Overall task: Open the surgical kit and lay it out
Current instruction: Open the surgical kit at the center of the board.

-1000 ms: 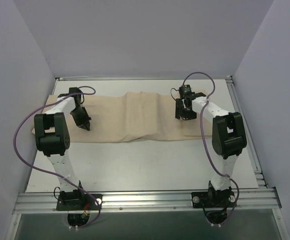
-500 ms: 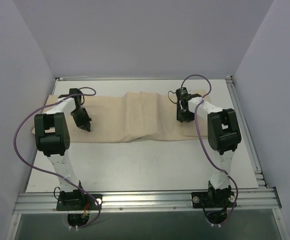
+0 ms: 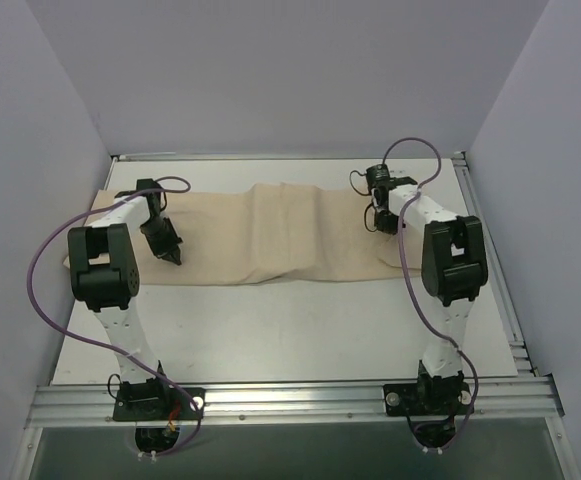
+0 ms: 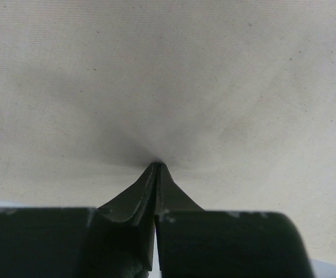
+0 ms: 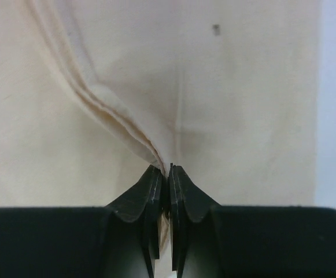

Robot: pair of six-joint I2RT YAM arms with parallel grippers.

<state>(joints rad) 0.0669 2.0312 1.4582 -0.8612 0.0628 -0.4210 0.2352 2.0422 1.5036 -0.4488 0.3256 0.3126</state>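
The beige cloth wrap lies spread in a long strip across the back of the table, with a raised fold near its middle. My left gripper is shut, its tips pressed down on flat cloth near the left end. My right gripper is shut on a pinched fold of the cloth at the right end; its tips grip the ridge. The steel tray and the instruments are hidden or out of view.
The white table top shows in front of the cloth. Grey walls close in the left, right and back. An aluminium rail with both arm bases runs along the near edge. Purple cables loop beside each arm.
My right gripper has moved back and to the right, and has closed on the cloth fold. The left arm has not moved.
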